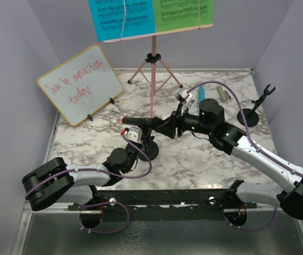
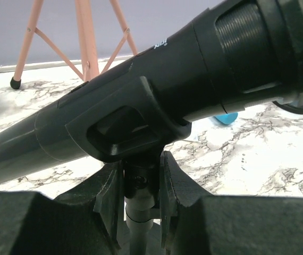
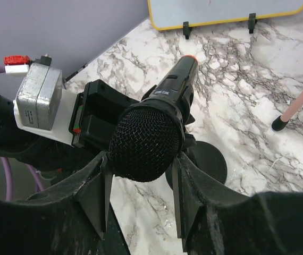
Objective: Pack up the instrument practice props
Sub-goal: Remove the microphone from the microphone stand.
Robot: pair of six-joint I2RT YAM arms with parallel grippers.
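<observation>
Instrument practice props are all being shown out on the table (image 1: 194,164), so the packing is being judged as barely begun: nothing is seen put away, and no box or bag is being shown in any view. The black microphone (image 3: 146,141) is being carried in the clip of the nearer mic holder (image 2: 122,127), near the middle of the table, slanting upward with its mesh head turned toward the right arm. The stem of that holder, just under the clip, is being clenched by the left claw (image 2: 140,178), with a finger pressed on each side. The mesh head is being flanked by the right claw (image 3: 141,164), whose fingers appear closed against it, so the microphone is being judged as grasped for pulling free while the holder is being steadied. Everything else is being left untouched: the pink tripod music holder (image 1: 152,79) is standing at the far edge with the blue music sheet (image 1: 120,16) and the green music sheet (image 1: 183,11) on its tray, the blue microphone (image 1: 201,93) is lying beyond the right arm, and the second mic holder (image 1: 251,114) is standing empty at the right side.
</observation>
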